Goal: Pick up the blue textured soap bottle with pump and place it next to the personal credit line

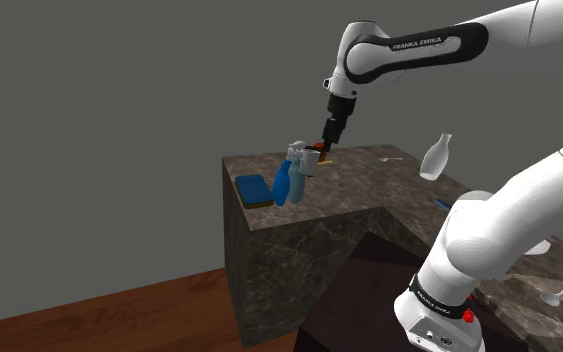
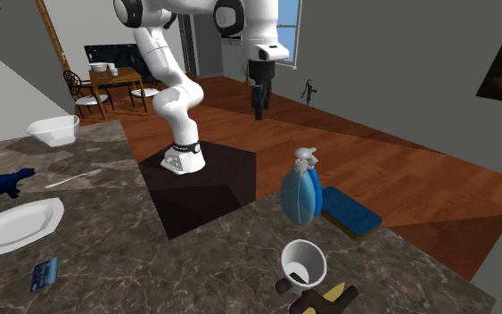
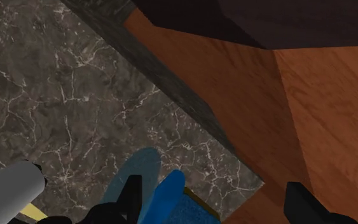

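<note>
The blue soap bottle (image 2: 300,194) with a pale pump head stands upright near the marble counter's corner; it also shows in the shoulder view (image 1: 286,182). My black gripper (image 1: 331,130) hangs in the air above it, open and holding nothing. In the second exterior view the gripper (image 2: 259,100) is well above and behind the bottle. In the wrist view the bottle (image 3: 147,179) lies by one finger (image 3: 130,196) of the open gripper (image 3: 213,194). A small blue card (image 2: 45,273) lies flat on the counter, far from the bottle, near a white plate (image 2: 12,223).
A blue sponge (image 2: 351,212) lies beside the bottle, and a white cup (image 2: 304,263) on a dark holder stands close by. A white vase (image 1: 436,157), a bowl (image 2: 53,131), a blue toy animal (image 2: 4,185) and a utensil (image 2: 75,178) sit farther along the counter (image 2: 133,259). Wooden floor lies beyond its edge.
</note>
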Available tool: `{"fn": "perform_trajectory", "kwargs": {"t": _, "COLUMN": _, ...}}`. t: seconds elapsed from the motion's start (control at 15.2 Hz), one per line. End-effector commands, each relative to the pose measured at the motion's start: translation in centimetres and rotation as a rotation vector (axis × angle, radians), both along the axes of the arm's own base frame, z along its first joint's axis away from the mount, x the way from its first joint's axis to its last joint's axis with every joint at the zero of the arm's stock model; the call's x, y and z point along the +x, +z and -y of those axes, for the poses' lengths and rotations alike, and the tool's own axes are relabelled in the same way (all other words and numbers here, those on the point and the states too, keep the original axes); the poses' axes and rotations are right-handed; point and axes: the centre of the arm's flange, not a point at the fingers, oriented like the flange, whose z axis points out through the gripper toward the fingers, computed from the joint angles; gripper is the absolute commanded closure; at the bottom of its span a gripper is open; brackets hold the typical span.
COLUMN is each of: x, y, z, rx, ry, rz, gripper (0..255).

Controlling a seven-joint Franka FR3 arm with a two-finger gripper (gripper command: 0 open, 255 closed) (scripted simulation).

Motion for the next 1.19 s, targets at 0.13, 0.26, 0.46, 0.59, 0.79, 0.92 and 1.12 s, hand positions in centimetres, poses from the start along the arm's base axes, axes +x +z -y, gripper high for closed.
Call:
{"fn": "perform_trajectory", "kwargs": {"t": 0.13, "x": 4.0, "y": -1.9, "z": 2.0, "rx": -0.049, "ry": 0.097, "rz": 0.022, "gripper": 0}}
{"fn": "perform_trajectory", "kwargs": {"t": 0.26, "x": 6.0, "y": -2.7, "z": 2.9, "rx": -0.072, "ry": 0.144, "rz": 0.033, "gripper": 0}}
{"fn": "perform_trajectory", "kwargs": {"t": 0.46, "x": 9.2, "y": -3.7, "z": 4.1, "rx": -0.108, "ry": 0.215, "rz": 0.049, "gripper": 0}}
{"fn": "perform_trajectory", "kwargs": {"t": 0.59, "x": 11.3, "y": -4.3, "z": 4.8, "rx": -0.132, "ry": 0.262, "rz": 0.059, "gripper": 0}}
{"fn": "perform_trajectory", "kwargs": {"t": 0.79, "x": 13.5, "y": -5.4, "z": 5.5, "rx": -0.154, "ry": 0.307, "rz": 0.07, "gripper": 0}}
{"fn": "perform_trajectory", "kwargs": {"t": 0.92, "x": 13.6, "y": -6.5, "z": 5.6, "rx": -0.154, "ry": 0.307, "rz": 0.07, "gripper": 0}}
{"fn": "perform_trajectory", "kwargs": {"t": 1.12, "x": 13.8, "y": -8.1, "z": 5.7, "rx": -0.154, "ry": 0.307, "rz": 0.07, "gripper": 0}}
